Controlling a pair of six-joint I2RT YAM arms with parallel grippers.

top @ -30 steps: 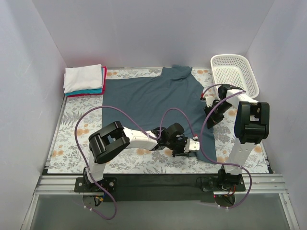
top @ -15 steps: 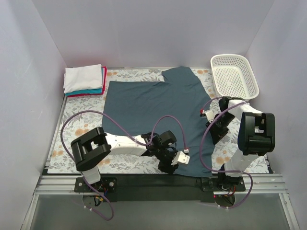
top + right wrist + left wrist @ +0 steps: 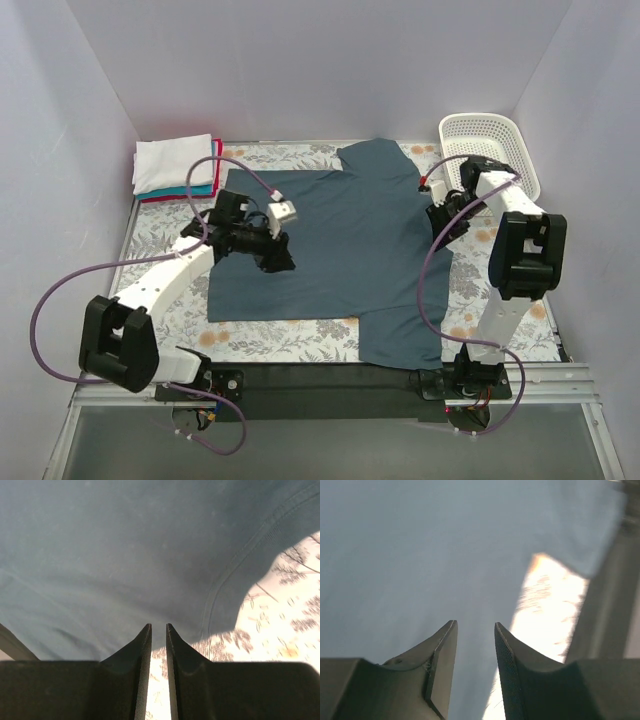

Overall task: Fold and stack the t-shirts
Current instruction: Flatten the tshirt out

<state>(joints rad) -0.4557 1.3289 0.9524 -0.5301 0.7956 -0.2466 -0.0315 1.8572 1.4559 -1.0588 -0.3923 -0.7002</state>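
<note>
The floral table [image 3: 219, 296] carries everything. The large slate-blue shirt [image 3: 340, 230] lies open across it under both claws, spreading far to the right of the left claw [image 3: 277, 260] and to the left of the right claw [image 3: 438, 226]. The white basket [image 3: 490, 150] sits just beyond the right claw. The folded stack [image 3: 175, 165] of white, teal and red shirts lies beyond the left claw, to its left. The left claw's fingers are spread a little and hold nothing. The right claw's fingers are nearly pressed together with a slit between them, also empty, and a stitched hem runs just beside its tips.

The step looks like taking hold for the first fold. To do it well, each claw should open wider, settle on an edge rather than mid-cloth, pinch cleanly, and both should lift together so the fabric folds without bunching.
</note>
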